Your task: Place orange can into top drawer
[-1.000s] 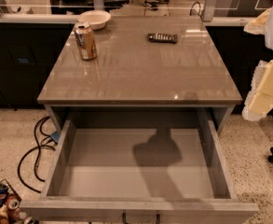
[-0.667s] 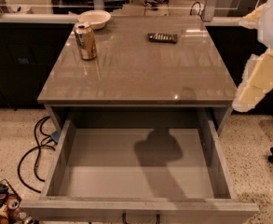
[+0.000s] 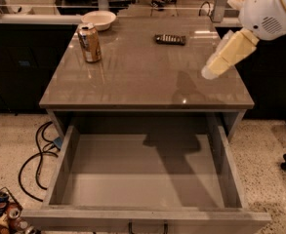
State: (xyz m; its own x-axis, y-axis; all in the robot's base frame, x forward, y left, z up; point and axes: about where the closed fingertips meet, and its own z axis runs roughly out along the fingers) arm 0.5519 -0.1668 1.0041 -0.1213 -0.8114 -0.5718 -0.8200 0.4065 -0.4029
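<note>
orange can (image 3: 89, 43) 1 | drawer (image 3: 128, 179) 1 | bowl (image 3: 99, 19) 1 | end effector (image 3: 212, 71) 1 upper-right

The drink can (image 3: 89, 43) stands far left on the table (image 3: 147, 84), the bowl (image 3: 99, 19) just behind it; a small flat device (image 3: 170, 39) lies far, right of centre. The gripper (image 3: 210, 72) hangs over the table's right side. The top drawer (image 3: 63, 165) juts out below the near edge, cables (image 3: 34, 165) on the floor to its left

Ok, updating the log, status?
Gripper above counter, right side. Orange can upright, back left, untouched. Top drawer open. White bowl just behind can.
</note>
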